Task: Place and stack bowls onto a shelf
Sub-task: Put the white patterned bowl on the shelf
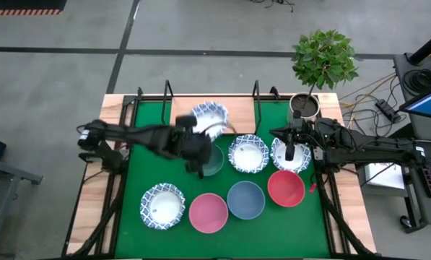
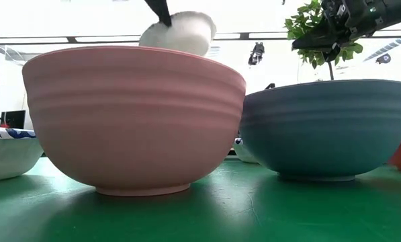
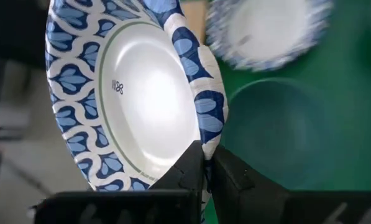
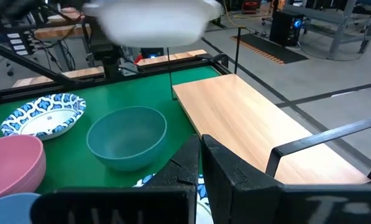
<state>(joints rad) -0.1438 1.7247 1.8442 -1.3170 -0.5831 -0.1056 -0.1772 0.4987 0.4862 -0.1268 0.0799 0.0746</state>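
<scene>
My left gripper (image 1: 194, 149) is shut on a white bowl with a blue-patterned rim (image 1: 210, 117), held up over the light-wood shelf (image 1: 183, 108); the bowl also shows in the low view (image 2: 181, 30). My right gripper (image 1: 290, 149) is shut over another patterned bowl (image 1: 292, 157) at the mat's right. On the green mat rest the dark green bowl (image 1: 212, 161), two more patterned bowls (image 1: 247, 154) (image 1: 162, 206), and the pink (image 1: 208, 213), grey-blue (image 1: 245, 200) and red (image 1: 286, 188) bowls. My left gripper holds the patterned bowl by its rim (image 3: 209, 138), one finger (image 3: 191, 171) inside the bowl and one (image 3: 235, 177) outside. The bowl is lifted clear and tipped on its side. My right gripper's fingers (image 4: 217, 163) are empty, well above the right bowl. The gripper hides only part of the bowl, which rests on the mat.
The shelf board (image 4: 247, 124) stands at the mat's far edge inside black wire frames (image 1: 257, 108). A potted plant (image 1: 323, 61) in a silver-grey pot stands at the far right corner. The bowls crowd the mat's middle and near part; its far left corner is bare.
</scene>
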